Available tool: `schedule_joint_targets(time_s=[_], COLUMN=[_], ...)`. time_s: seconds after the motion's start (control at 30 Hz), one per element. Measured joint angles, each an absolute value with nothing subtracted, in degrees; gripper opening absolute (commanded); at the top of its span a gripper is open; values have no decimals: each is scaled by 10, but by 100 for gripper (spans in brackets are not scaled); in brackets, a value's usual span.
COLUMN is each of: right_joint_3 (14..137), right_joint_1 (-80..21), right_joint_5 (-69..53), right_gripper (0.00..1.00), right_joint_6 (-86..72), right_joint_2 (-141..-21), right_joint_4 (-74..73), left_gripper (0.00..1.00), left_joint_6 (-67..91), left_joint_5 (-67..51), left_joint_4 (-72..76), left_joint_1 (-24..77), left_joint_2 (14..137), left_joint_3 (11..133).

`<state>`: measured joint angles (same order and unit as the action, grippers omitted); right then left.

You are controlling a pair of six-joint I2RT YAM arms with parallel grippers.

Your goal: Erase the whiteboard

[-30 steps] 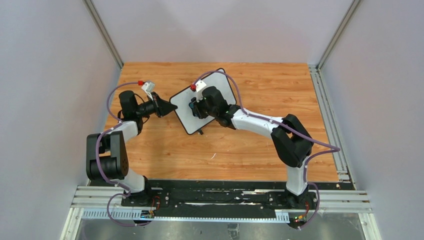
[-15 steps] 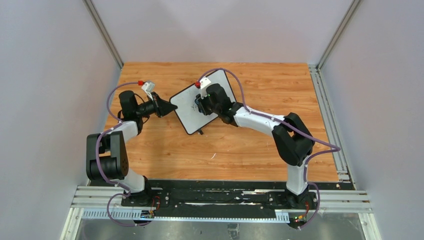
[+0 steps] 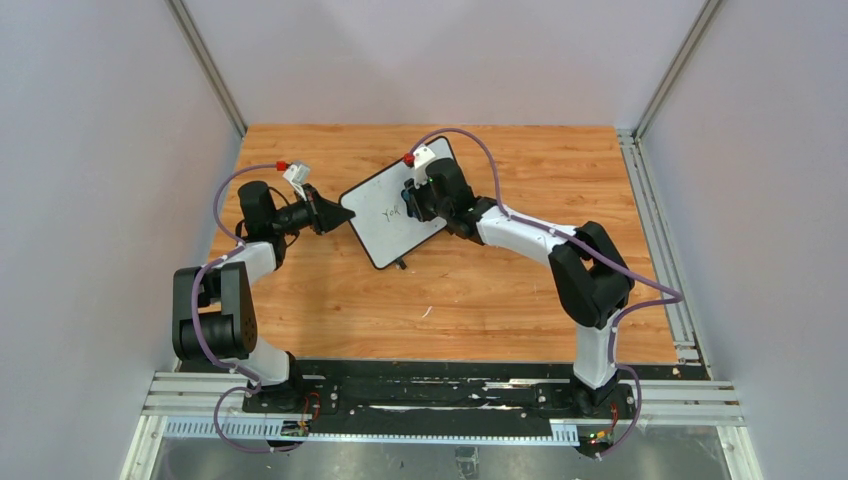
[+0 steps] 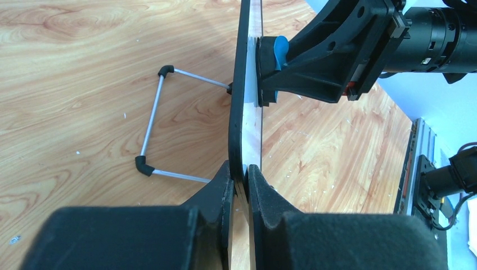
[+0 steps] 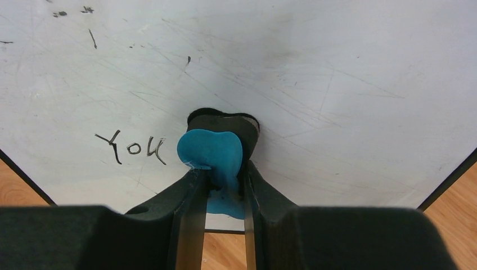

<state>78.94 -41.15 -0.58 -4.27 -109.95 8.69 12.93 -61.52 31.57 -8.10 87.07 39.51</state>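
Observation:
The whiteboard [image 3: 385,220] is white with a thin black frame and stands tilted on the wooden table. Dark handwriting [image 5: 130,148] reads "You". My left gripper [image 3: 343,214] is shut on the board's left edge [image 4: 241,124] and holds it. My right gripper [image 3: 411,197] is shut on a small blue eraser [image 5: 211,153]. The eraser is pressed against the board's face, just right of the writing. In the left wrist view the eraser [image 4: 279,49] touches the board's right side.
The board's wire stand [image 4: 152,126] with black feet rests on the table behind it. Faint smudges and small marks [image 5: 90,36] remain on the board's upper left. The metal rail [image 3: 655,220] runs along the table's right edge.
My right gripper has slid the eraser up and to the right across the board, uncovering the writing "You". The left gripper has held still.

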Motion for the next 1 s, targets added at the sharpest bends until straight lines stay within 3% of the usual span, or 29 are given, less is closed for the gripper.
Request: schedule_joint_targets(time_s=[0.57,1.0], right_joint_3=[800,800], right_joint_1=[-495,-460], right_joint_5=[15,-27], right_gripper=[1,1], right_joint_6=[-52,-52], right_joint_2=[-1117,-1118], right_joint_4=[89,87], left_gripper=[0,0], left_joint_6=[128,126], left_joint_5=[-614,-611], left_joint_4=[311,311], left_joint_1=[-82,-81], left_joint_2=[870,870], left_joint_3=[395,395])
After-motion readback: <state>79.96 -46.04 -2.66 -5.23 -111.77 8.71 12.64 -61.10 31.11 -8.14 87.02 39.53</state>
